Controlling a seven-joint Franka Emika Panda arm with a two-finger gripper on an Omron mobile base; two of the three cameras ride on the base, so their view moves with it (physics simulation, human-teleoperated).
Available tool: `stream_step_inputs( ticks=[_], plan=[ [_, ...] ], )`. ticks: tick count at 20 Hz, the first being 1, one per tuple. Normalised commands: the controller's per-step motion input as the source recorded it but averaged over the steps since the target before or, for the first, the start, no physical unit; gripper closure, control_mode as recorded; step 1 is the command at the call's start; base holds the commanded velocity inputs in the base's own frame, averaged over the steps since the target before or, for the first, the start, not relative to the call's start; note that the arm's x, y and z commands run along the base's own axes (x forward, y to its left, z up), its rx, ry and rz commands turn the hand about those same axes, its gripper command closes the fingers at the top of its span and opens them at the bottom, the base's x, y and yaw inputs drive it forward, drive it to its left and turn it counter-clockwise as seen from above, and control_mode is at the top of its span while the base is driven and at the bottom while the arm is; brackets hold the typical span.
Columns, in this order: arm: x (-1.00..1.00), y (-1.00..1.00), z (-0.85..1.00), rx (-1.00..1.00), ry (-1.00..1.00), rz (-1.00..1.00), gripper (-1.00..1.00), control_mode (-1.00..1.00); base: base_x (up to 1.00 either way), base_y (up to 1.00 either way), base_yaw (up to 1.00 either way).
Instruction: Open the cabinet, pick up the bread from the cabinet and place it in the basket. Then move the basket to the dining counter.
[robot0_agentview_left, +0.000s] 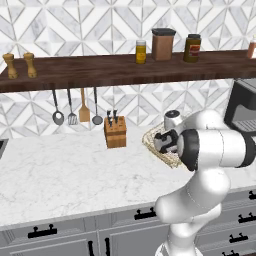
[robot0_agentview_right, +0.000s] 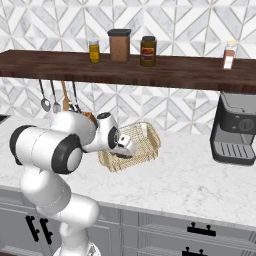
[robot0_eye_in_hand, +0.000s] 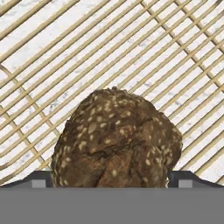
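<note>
The bread (robot0_eye_in_hand: 116, 140), a dark brown speckled lump, sits between my two fingertips (robot0_eye_in_hand: 40, 180) in the hand view, with pale gold mesh right behind it. My gripper (robot0_eye_in_hand: 112, 179) is shut on the bread. The basket (robot0_agentview_right: 144, 139) stands on the marble worktop against the back wall, and my hand (robot0_agentview_right: 119, 141) reaches down into its left side. In the left base view the basket (robot0_agentview_left: 152, 142) is partly hidden behind my forearm. The dining counter and the cabinet are out of view.
A wooden knife block (robot0_agentview_left: 115, 132) stands just left of the basket. A dark coffee machine (robot0_agentview_right: 235, 131) sits to the right. Utensils (robot0_agentview_left: 75, 109) hang under a wooden shelf (robot0_agentview_left: 100, 70) with jars. Grey drawers (robot0_agentview_left: 145, 220) with black handles run below the worktop (robot0_agentview_left: 60, 175).
</note>
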Motion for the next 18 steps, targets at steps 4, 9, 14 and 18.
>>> stream_step_inputs(
  ticks=[4,9,14,18],
  plan=[
    [-0.02,0.43,-0.72,0.03,0.52,0.17,-1.0,-1.0,0.0,0.0,0.0],
    [0.01,0.28,-0.99,0.07,0.57,0.19,-1.0,-1.0,0.0,0.0,0.0],
    [-0.22,0.34,-0.6,0.04,0.28,0.2,-1.0,-1.0,0.0,0.0,0.0],
    [-0.44,0.05,-0.06,0.0,0.03,0.16,-1.0,-1.0,0.0,0.0,0.0]
  ],
)
